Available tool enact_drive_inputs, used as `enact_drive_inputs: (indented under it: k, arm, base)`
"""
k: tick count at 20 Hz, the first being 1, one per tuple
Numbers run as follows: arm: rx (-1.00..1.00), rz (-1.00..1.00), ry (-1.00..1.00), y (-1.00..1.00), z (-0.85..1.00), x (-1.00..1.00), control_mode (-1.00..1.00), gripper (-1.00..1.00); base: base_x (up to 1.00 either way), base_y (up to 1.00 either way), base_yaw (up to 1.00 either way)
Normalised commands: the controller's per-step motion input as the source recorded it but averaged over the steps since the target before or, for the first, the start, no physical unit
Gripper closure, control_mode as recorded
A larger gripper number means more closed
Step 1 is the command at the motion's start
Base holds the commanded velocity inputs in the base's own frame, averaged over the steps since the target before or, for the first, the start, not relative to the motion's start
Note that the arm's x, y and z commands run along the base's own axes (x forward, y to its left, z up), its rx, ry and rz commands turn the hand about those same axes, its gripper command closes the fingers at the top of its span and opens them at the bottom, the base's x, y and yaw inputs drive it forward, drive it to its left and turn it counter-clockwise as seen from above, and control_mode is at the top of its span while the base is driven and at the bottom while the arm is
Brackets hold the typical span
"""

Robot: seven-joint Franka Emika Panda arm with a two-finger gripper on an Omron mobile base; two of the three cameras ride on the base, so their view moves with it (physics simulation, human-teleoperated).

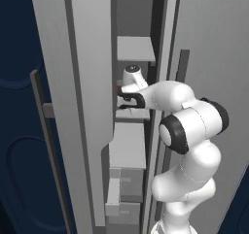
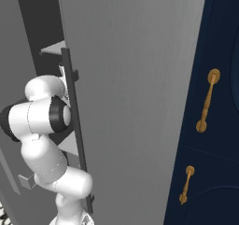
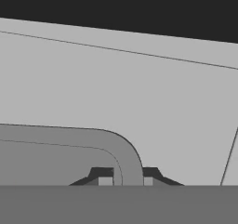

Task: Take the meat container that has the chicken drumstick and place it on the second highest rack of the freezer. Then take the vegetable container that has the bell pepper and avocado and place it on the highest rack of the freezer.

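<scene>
Now gripper (image 3: 123,181) clenched on container rim (image 3: 116,148), container resting on second highest rack (image 1: 132,113) near front edge; highest rack (image 1: 135,48) above.

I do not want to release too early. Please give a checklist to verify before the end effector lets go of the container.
1. End effector shut on the container rim: ok.
2. It works inside the freezer, at the second highest rack, under the highest rack: ok.
3. Container resting flat on that rack: cannot tell.
4. Chicken drumstick in this container: cannot tell.
5. Freezer door open for the retreat: ok.
</scene>
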Motion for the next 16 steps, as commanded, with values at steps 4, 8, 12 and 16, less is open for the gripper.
enact_drive_inputs:
  k: [4,8,12,16]
  arm:
    - [0.0,0.0,0.0,0.0,0.0,0.0,-1.0,1.0]
    - [0.0,0.0,0.0,0.0,0.0,0.0,-1.0,-1.0]
    - [0.0,0.0,0.0,0.0,0.0,0.0,-1.0,-1.0]
    - [0.0,0.0,-0.02,0.0,0.0,-0.18,-1.0,-1.0]
  base:
    - [0.0,0.0,0.0]
    - [0.0,0.0,0.0]
    - [0.0,0.0,0.0]
    - [0.0,0.0,0.0]
